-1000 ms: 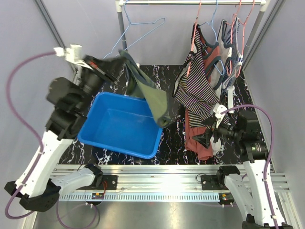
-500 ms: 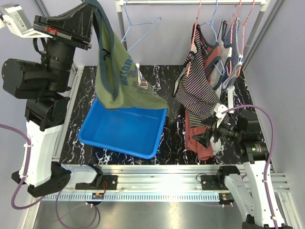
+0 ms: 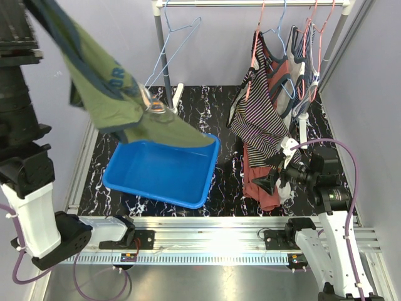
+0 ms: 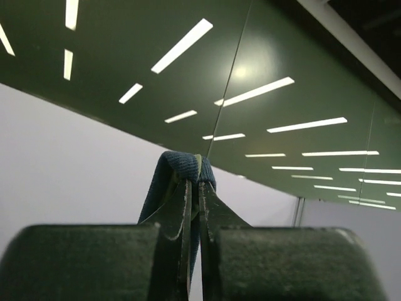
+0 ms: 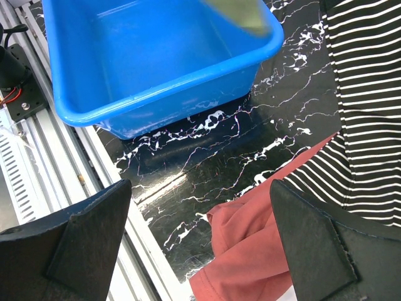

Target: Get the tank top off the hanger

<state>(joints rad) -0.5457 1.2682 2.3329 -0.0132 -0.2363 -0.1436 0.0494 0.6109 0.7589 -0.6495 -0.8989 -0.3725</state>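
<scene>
The olive green tank top (image 3: 106, 94) with blue trim hangs from my raised left arm (image 3: 19, 94) at the top left; its hem trails over the far rim of the blue bin (image 3: 188, 195). The hem's corner also shows in the right wrist view (image 5: 241, 12). My left gripper (image 4: 194, 188) is shut on the tank top's blue strap (image 4: 182, 164), pointing up at the ceiling. The empty light-blue hanger (image 3: 164, 56) hangs on the rail, apart from the top. My right gripper (image 3: 276, 179) is open and empty, low beside the hanging clothes.
Several hangers with a striped top (image 3: 260, 106), a red garment (image 3: 260, 179) and others hang from the rail (image 3: 250, 3) at the back right. The blue bin (image 5: 156, 94) stands on the black marbled table (image 5: 207, 157), left of my right gripper (image 5: 200, 210).
My left arm has risen and swung left, carrying the tank top up and away from the hanger. The hanger now hangs bare. The right arm has not moved.
</scene>
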